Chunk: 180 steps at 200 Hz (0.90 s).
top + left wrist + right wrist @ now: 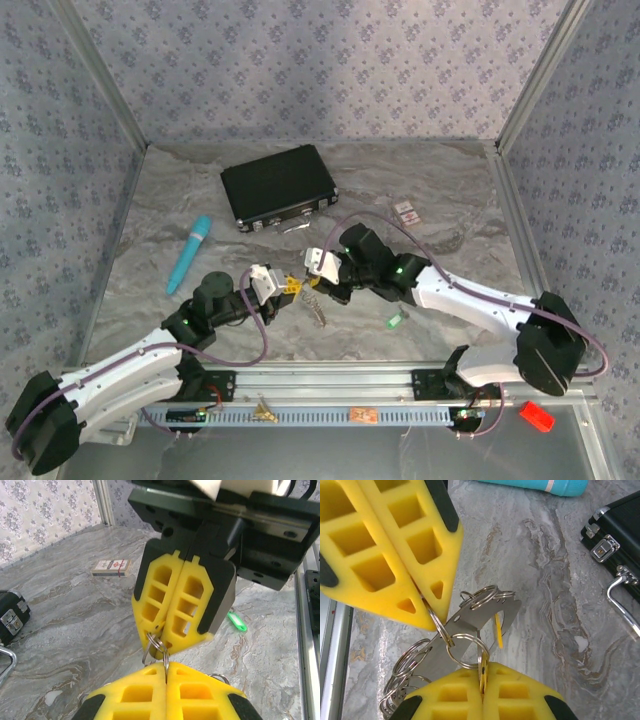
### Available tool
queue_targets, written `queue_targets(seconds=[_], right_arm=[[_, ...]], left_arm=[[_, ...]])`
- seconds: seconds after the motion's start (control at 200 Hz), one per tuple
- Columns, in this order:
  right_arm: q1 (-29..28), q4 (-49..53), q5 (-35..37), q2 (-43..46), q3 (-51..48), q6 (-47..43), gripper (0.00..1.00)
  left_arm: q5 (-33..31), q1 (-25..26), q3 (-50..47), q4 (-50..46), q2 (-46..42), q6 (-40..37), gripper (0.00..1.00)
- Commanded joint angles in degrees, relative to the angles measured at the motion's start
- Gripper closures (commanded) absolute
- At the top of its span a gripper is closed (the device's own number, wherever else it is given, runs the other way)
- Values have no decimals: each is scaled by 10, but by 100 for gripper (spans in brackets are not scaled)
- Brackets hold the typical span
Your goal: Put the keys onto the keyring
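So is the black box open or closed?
Closed. The black box lies flat with its lid down against the base.

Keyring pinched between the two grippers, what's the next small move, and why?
Probably keep the right gripper shut and open the left gripper, leaving the keyring in the right one. Both grippers are shut on its rings, their tips almost meeting, and linked rings hang right between them.

Probably a robotics lab cell: marble-look bench (440, 180) boxed by patterned panels (300, 60) on aluminium posts (100, 72), slotted rail (330, 385) along near edge.
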State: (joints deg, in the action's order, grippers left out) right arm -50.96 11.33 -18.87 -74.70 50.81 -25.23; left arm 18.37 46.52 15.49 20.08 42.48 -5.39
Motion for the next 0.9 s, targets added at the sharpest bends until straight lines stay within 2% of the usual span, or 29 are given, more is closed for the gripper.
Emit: queue_targets(seconds=[0.0,0.19,0.33,0.535,0.705,0.785,0.845,0.895], right_arm=[[-5,39,17,16,32,-18,100],[-15,69,26,13,57,-33,100],[-20,91,45,17,75,-38,100],[-35,130,92,8,102,-49,100],[-47,155,111,-9,131,-53,100],[-58,165,110,-22,151,-51,100],[-68,172,97,-32,168,-47,100],[-76,173,83,-42,189,-40,100]], left_arm=[[4,3,9,4,-4,-6,100],[4,2,11,-1,0,-9,100],[-1,3,10,0,-2,-8,91],[-23,3,7,-1,-37,-6,56],[-66,3,7,-23,-110,3,38],[-123,3,4,-34,-159,12,28],[-192,3,2,-48,-202,27,2],[-252,3,4,-65,-233,35,1]])
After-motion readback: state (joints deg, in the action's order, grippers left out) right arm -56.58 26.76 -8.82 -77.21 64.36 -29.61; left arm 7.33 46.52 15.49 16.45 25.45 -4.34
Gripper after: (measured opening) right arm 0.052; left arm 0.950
